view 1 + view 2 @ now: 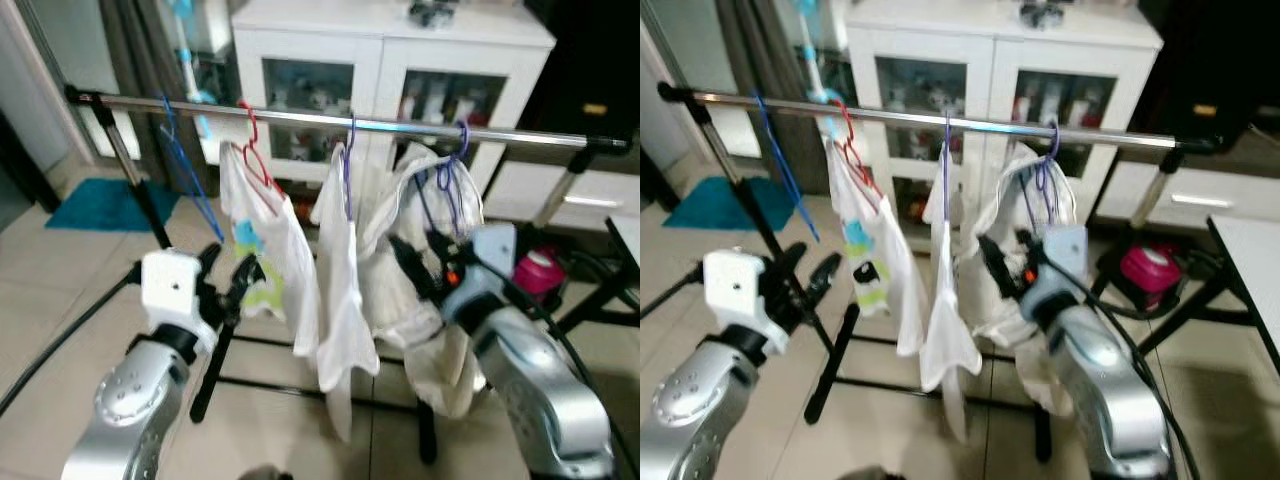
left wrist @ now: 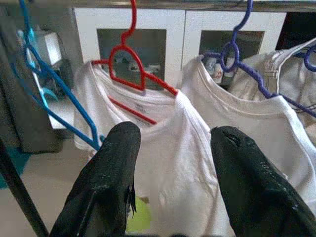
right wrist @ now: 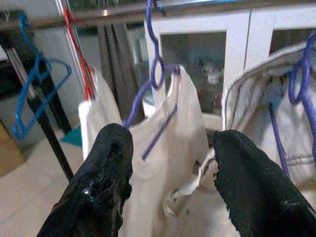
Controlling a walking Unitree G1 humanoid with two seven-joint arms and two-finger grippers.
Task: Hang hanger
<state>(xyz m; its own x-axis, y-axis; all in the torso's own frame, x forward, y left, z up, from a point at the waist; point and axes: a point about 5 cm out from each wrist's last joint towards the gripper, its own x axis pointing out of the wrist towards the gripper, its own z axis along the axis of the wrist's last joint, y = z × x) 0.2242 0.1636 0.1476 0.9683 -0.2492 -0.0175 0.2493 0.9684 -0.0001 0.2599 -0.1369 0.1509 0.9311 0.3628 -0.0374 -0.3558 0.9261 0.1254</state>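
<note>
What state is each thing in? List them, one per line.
Rail: level, carrying four hangers.
Blue hanger: hooked on the rail, bare.
Red hanger: on the rail, holding a white shirt.
Middle purple hanger: on the rail, with a white shirt.
Right purple hanger: on the rail, holding a cream garment.
Cabinet: doors closed.
Left claw: open, holding nothing.
Right claw: open, holding nothing.

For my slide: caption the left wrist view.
Open left tool faces a white shirt on a red hanger.
</note>
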